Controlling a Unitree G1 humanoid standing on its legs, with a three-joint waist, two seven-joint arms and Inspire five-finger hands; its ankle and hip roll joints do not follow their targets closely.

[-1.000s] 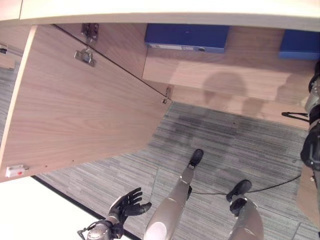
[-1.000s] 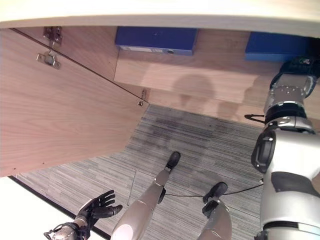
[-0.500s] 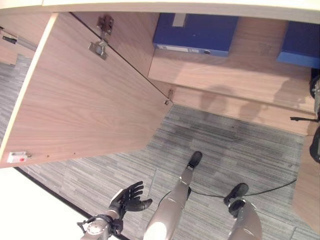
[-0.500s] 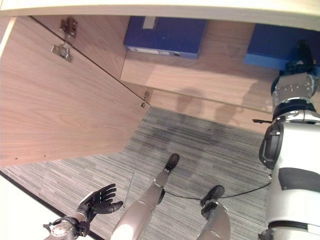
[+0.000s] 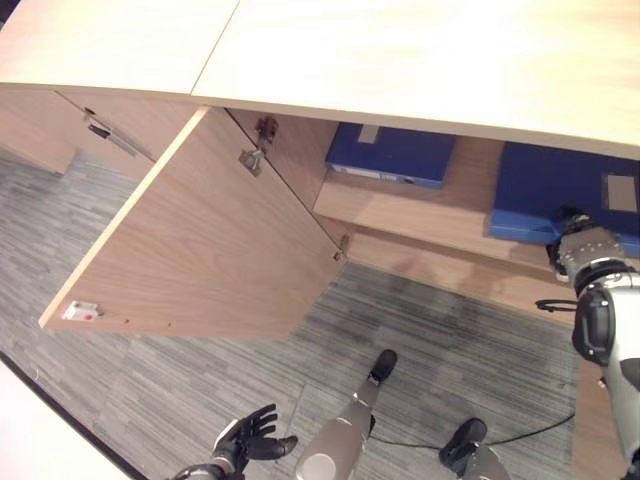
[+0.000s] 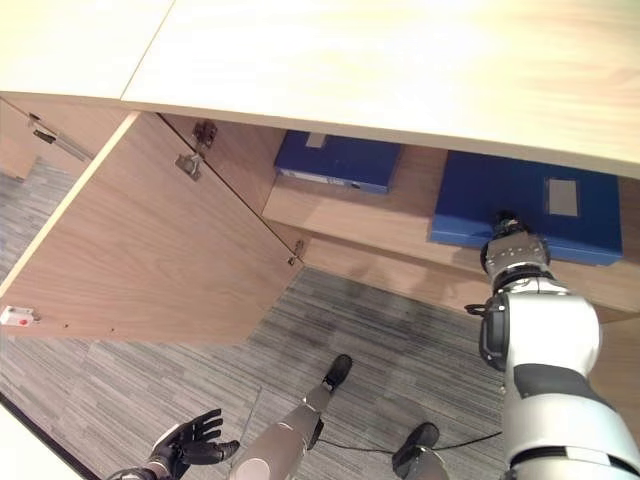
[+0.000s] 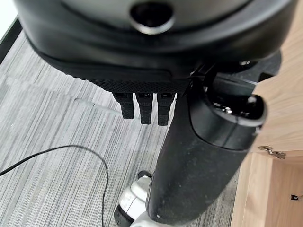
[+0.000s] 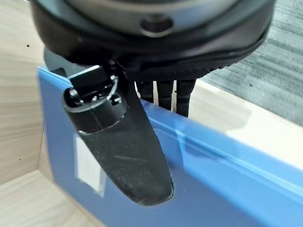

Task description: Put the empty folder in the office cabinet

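The blue folder [image 6: 525, 205], lying flat on the cabinet shelf [image 6: 400, 225] beside another folder [image 6: 338, 160], is apparently pinched between the right hand [image 8: 137, 142] thumb and fingers, and should be pushed fully in before release, while the left hand [image 5: 248, 438] hangs open.

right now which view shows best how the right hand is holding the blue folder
The right wrist view: the right hand has its thumb across the blue folder's face and fingers over its top edge. The eye views show the folder lying on the cabinet shelf, the hand mostly hidden behind the wrist.
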